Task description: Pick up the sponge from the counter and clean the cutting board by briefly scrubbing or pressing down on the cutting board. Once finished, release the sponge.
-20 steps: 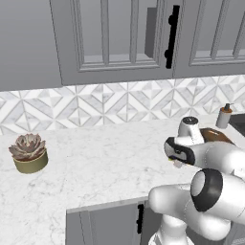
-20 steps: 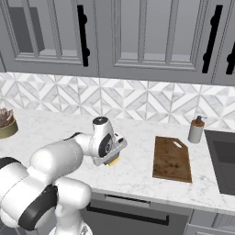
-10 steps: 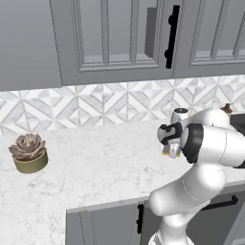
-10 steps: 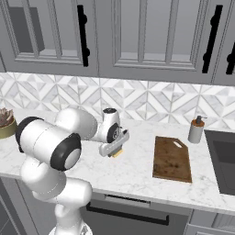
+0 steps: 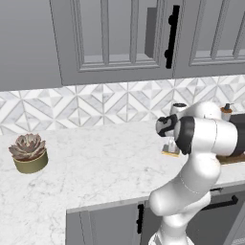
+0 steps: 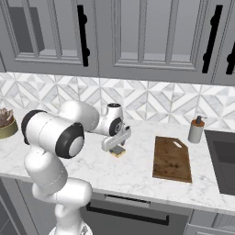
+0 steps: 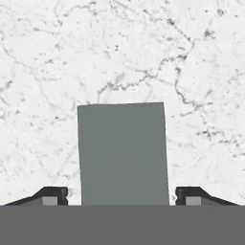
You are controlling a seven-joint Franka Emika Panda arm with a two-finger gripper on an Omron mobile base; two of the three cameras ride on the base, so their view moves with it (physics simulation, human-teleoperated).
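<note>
The pick-up is in hand: the gripper (image 7: 125, 196) hangs over the sponge (image 7: 123, 153) on the counter (image 7: 48, 72), its fingers spread to either side, well left of the board (image 6: 172, 158), so next it probably must lower and close.

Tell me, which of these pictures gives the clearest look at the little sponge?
The hand view: the sponge lies flat on the counter, its grey-green top seen square-on between the two fingers. The right base view shows it small, its yellow layer peeking out under the hand. In the left base view a finger partly hides it.
</note>
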